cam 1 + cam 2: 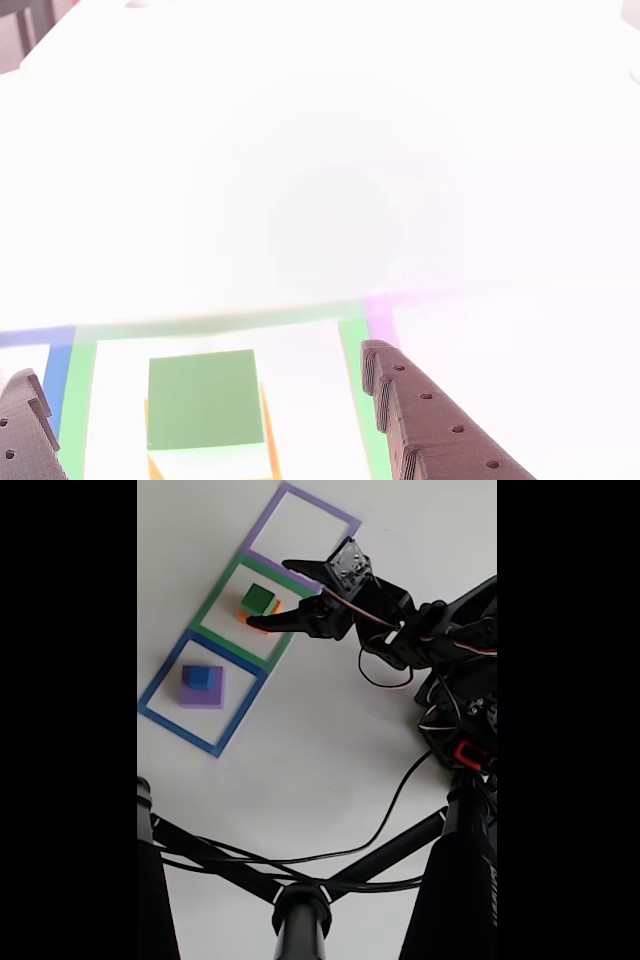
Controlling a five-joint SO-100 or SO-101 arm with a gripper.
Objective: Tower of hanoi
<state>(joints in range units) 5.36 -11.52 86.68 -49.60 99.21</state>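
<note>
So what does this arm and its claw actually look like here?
In the fixed view the arm is black, built of blocky printed segments, with thin black cables looping off it and a small red part near its base. The claw has dark, tapering fingers. In the other view the fingers look dark brown-grey, with ridged inner edges and rows of small round holes.

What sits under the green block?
An orange block lies under the green block, inside the green tape square. Only its edges show; the rest is covered.
</note>
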